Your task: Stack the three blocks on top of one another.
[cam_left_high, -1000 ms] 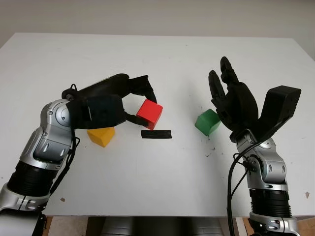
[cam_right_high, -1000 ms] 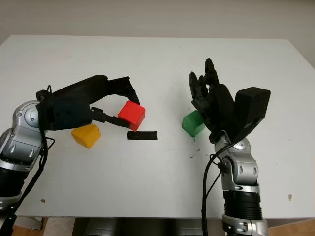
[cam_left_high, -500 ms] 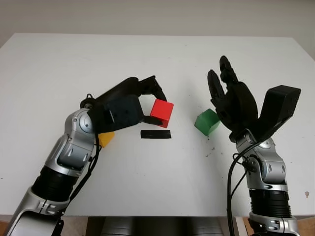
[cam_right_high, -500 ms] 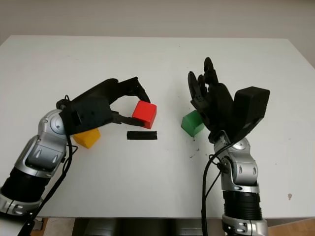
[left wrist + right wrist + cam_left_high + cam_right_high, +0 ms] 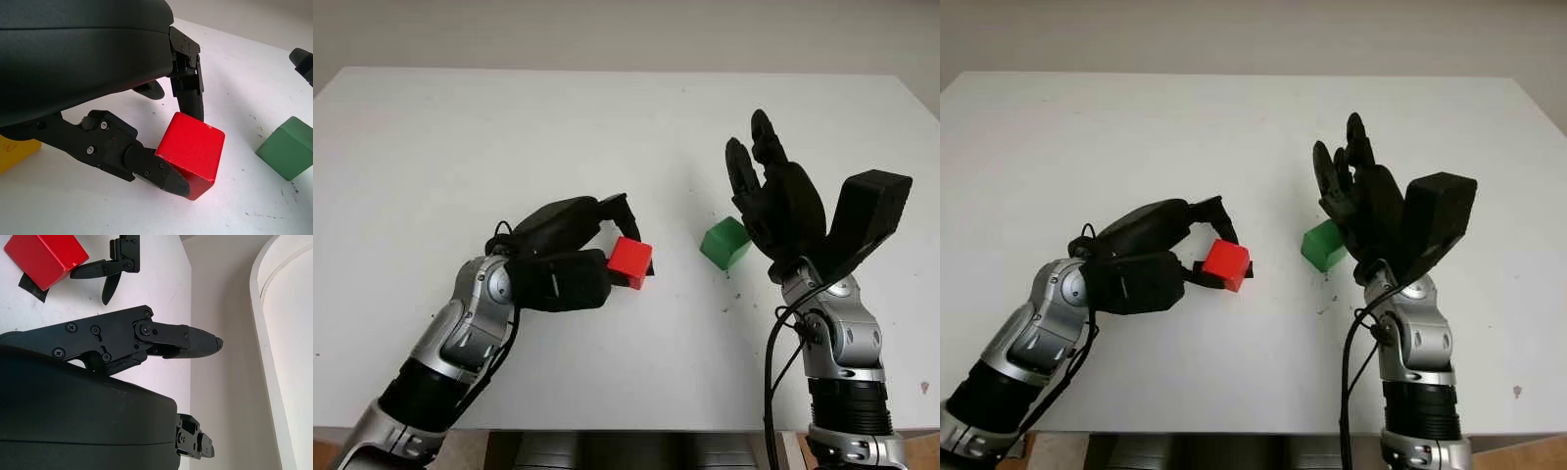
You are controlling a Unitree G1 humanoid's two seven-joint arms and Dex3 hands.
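Note:
My left hand [image 5: 619, 242] is shut on the red block [image 5: 629, 261], a finger [image 5: 191, 100] behind it and the thumb [image 5: 159, 174] in front. The block sits low over the black tape mark [image 5: 649, 267]; whether it touches the table I cannot tell. The green block [image 5: 725, 243] stands on the table just right of it. The yellow block [image 5: 12, 152] lies behind the left hand, on its palm side. My right hand [image 5: 759, 181] is open, raised above and just right of the green block.
The white table [image 5: 607, 127] stretches wide behind the blocks, with its front edge close to both arms. Small dark specks [image 5: 732, 294] mark the surface in front of the green block.
My left hand has carried the red block toward the front and down over the black tape mark, and its arm now covers the yellow block in the eye views. The right hand has not moved.

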